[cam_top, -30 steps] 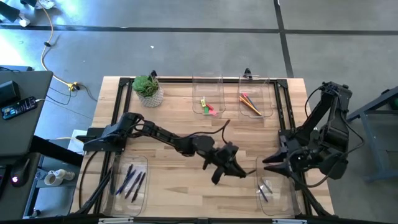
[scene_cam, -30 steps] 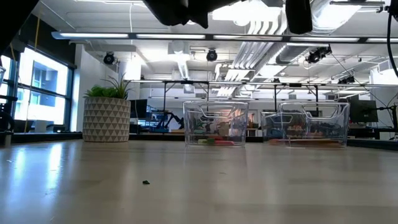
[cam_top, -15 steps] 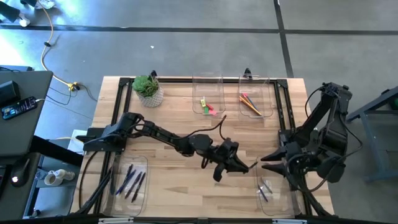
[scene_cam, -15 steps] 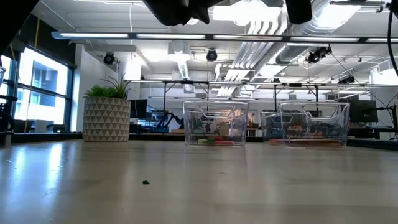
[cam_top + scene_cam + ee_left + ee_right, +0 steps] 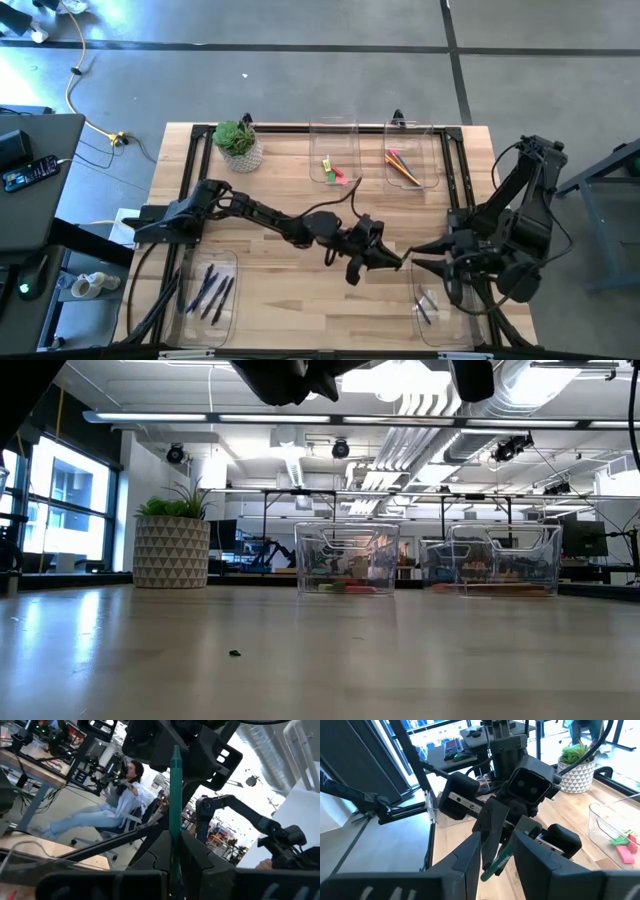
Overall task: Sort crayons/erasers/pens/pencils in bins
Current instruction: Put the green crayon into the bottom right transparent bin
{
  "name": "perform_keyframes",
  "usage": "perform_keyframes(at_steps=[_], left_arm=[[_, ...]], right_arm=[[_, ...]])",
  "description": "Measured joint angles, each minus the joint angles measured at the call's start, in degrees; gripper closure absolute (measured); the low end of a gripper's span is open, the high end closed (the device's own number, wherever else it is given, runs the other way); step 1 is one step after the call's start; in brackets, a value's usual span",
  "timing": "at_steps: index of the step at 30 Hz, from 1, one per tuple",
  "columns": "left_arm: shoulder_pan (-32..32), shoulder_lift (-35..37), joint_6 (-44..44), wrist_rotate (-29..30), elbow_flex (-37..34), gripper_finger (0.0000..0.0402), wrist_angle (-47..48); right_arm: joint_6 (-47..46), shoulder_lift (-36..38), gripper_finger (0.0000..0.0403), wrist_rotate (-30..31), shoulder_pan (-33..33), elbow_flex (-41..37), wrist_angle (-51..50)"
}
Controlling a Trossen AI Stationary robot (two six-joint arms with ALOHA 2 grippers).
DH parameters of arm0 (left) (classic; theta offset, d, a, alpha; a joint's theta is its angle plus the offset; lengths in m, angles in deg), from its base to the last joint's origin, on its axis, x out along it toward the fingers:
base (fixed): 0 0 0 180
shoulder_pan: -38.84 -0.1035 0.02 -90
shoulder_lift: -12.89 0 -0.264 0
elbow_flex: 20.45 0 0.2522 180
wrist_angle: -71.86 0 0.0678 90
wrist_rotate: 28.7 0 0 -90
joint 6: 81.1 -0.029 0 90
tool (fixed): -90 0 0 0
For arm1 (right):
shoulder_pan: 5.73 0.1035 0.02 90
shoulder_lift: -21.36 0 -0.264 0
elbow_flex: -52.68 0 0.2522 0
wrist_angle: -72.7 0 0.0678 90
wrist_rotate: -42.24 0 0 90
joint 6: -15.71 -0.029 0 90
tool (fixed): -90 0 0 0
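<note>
High view: left gripper (image 5: 393, 263) fingers clamp green crayon (image 5: 175, 795); right gripper (image 5: 420, 257) fingers apart, facing it.

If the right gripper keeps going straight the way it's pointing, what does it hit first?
Most likely the green crayon held by the left gripper. The right gripper, fingers open, points straight at it, tip already near; depth is hard to judge.

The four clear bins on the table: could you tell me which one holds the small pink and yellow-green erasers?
It is the far bin beside the potted plant; the erasers lie in it, while its right-hand neighbour holds long thin sticks.
</note>
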Motion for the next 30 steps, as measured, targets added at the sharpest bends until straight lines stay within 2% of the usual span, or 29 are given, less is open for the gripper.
perform_keyframes(at_steps=[19,30], left_arm=[[0.0,0.0,0.0,0.8,0.0,0.0397,-0.2],[0.0,0.0,-1.5,0.7,0.0,0.0397,-0.1]], right_arm=[[0.4,3.7,0.0295,-0.4,0.5,0.0,0.0],[-6.6,1.7,0.0295,-1.3,-0.3,0.0,-4.6]])
